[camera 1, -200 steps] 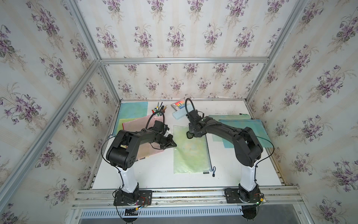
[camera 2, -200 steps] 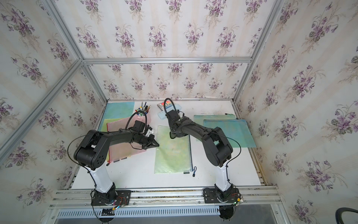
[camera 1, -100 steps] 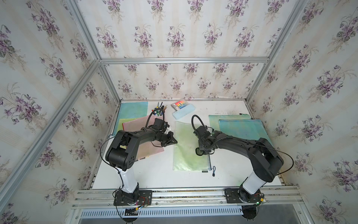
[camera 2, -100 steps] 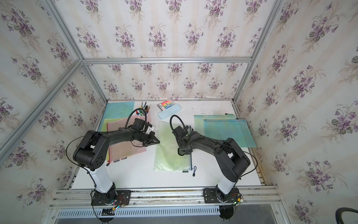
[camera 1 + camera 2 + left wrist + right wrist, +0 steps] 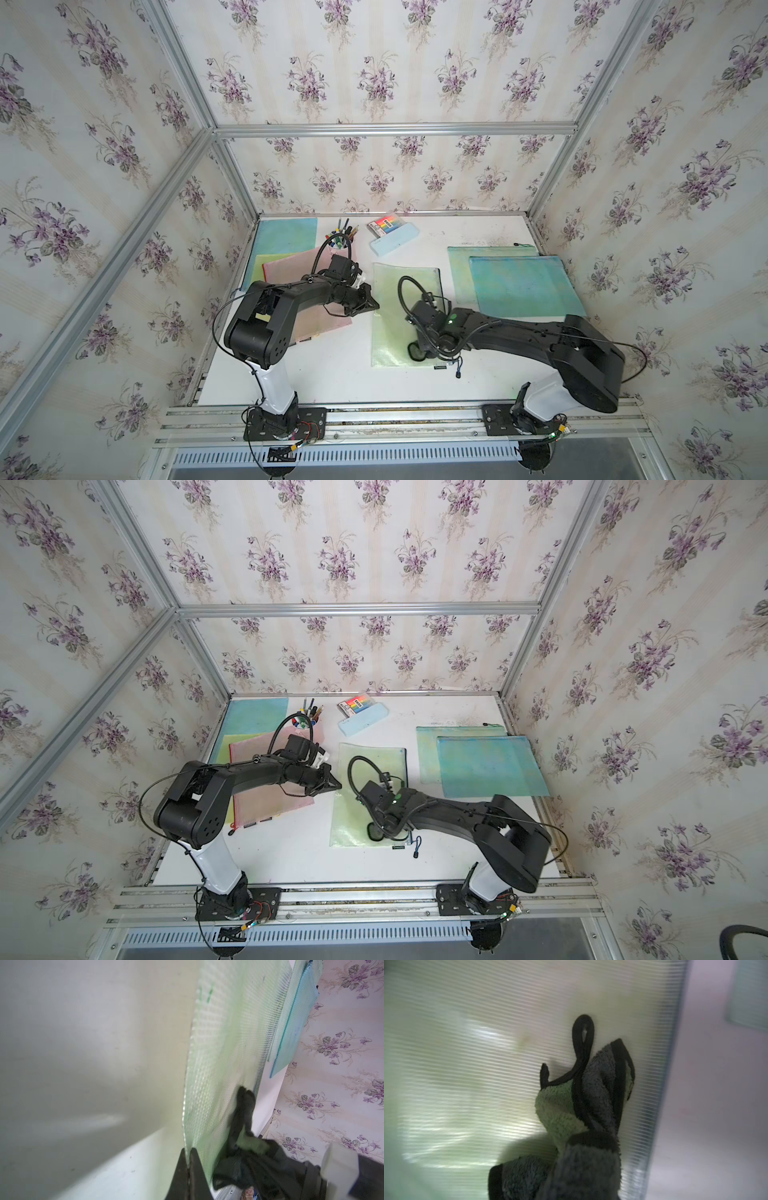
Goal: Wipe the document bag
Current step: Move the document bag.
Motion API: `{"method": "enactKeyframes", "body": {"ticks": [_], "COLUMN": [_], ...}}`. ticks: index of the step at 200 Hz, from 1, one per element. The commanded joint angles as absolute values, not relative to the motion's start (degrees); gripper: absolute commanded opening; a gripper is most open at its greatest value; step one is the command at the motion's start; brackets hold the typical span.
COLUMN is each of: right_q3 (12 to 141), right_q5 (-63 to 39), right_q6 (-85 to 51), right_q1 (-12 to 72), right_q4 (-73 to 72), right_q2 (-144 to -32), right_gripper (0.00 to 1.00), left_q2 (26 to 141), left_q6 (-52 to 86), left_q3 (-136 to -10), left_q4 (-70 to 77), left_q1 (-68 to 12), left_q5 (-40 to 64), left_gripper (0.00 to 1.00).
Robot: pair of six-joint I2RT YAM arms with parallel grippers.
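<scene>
Right gripper (image 5: 430, 347) is clamped on a bunched grey-green cloth (image 5: 571, 1109) and presses it onto the near end of the green document bag (image 5: 405, 291), close to its right zipper edge. My read: wipe in progress, near end being covered. The jaws themselves are buried in the cloth.

The bag lies flat mid-table, long side running near to far. Left gripper (image 5: 189, 1164) is pinched tight on the bag's left edge, about halfway along — likely an anchor so the slick sheet doesn't skid under the cloth.

Zipper pull (image 5: 457, 371) trails off the near right corner, clear of the cloth.

Table (image 5: 340, 382) is white and smooth, with scuffs at the far side.
- Left: pink bag (image 5: 291, 268) under the left arm.
- Right, further back: two blue-green bags (image 5: 523, 284), overlapped.
- Far: pen cup (image 5: 340, 246), marker box (image 5: 384, 225).

Enclosure — floral wallpaper, aluminium frame.
</scene>
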State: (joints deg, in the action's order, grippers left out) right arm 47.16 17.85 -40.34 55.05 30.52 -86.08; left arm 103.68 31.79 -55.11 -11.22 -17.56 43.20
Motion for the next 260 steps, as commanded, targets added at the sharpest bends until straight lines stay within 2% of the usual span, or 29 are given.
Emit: {"method": "enactKeyframes", "body": {"ticks": [1, 39, 79, 110, 146, 217, 254, 260], "right_q3": [44.2, 45.7, 49.4, 54.7, 61.7, 71.1, 75.4, 76.0], "right_q5": [24.1, 26.0, 27.8, 25.8, 23.2, 17.4, 16.5, 16.2], "right_q6": [-44.6, -45.1, -41.1, -35.6, -29.5, -22.7, -20.8, -20.6], "right_q1": [52.4, 52.0, 50.4, 48.2, 45.7, 36.6, 31.6, 28.5], "right_q4": [36.4, 38.5, 34.3, 31.2, 28.6, 27.4, 28.0, 28.3], "right_q2": [-82.5, -84.2, -80.2, -84.8, -91.5, -99.3, -101.6, -101.8], "right_gripper": [0.17, 0.17, 0.17, 0.17, 0.17, 0.16, 0.16, 0.16], "left_q2": [102.8, 100.1, 88.5, 81.9, 85.5, 89.7, 96.1, 97.6], "left_q6": [28.9, 25.0, 17.1, 13.1, 6.2, 4.4, 4.7, 4.8], "left_q3": [-56.1, -59.3, -63.7, -65.3, -71.4, -73.0, -75.2, -76.4], "left_q4": [-13.6, -21.3, -41.9, -52.7, -62.4, -61.8, -57.5, -57.6], "left_q1": [-17.8, -18.0, -16.8, -8.9, 0.2, 16.1, 21.0, 21.4], "left_q5": [41.8, 39.6, 34.1, 28.5, 23.4, 21.4, 21.0, 20.8], "left_gripper": [0.00, 0.00, 0.00, 0.00, 0.00, 0.00, 0.00, 0.01]}}
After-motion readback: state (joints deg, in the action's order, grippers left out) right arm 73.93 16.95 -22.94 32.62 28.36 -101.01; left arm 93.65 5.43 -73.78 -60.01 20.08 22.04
